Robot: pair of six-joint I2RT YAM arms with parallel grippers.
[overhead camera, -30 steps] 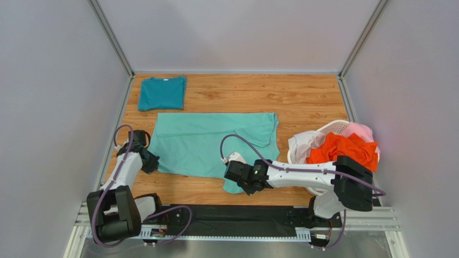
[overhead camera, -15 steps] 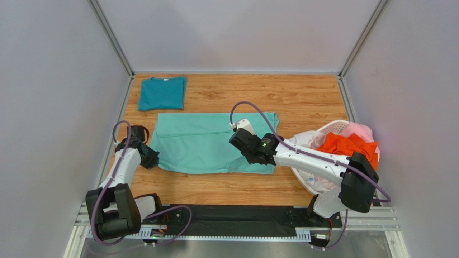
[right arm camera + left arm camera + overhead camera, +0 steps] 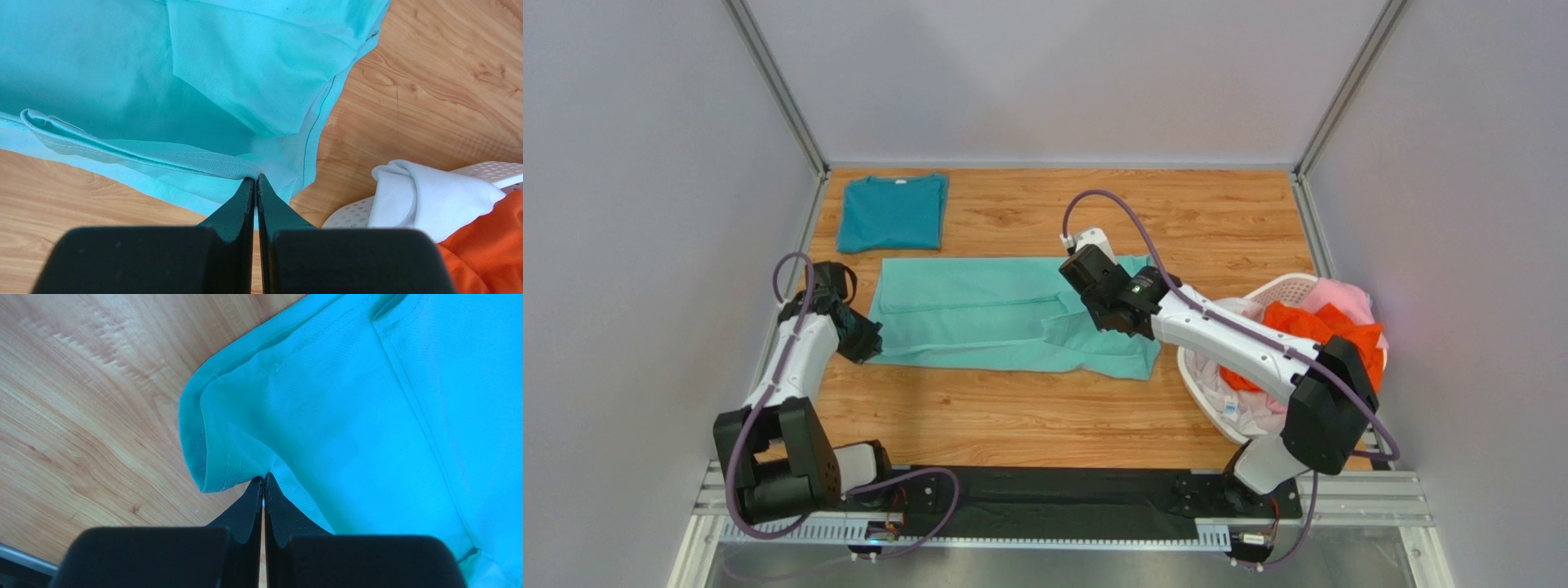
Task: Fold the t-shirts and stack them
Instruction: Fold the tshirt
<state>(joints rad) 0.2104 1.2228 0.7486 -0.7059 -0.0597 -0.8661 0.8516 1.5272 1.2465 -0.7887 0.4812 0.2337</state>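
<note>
Both arms are working the mint shirt [image 3: 1001, 328], which is lying spread lengthwise across the middle of the wood-grain surface [image 3: 1210, 233]. The left claw [image 3: 264, 481] is clamped together on the stitched hem at the shirt's left corner, and the right claw [image 3: 255, 180] is pinching a doubled-over hem at the other end. The step looks like a long lengthwise fold. To do it well, both claws should be travelling level and at one pace, holding the thin, limp knit taut so the edge is landing straight on the layer beneath before either lets go. A teal shirt [image 3: 891, 211] is sitting folded square at the far left, while orange [image 3: 1320, 333] and white [image 3: 430, 199] shirts are bunching in the perforated basket [image 3: 1290, 290] on the right.
</note>
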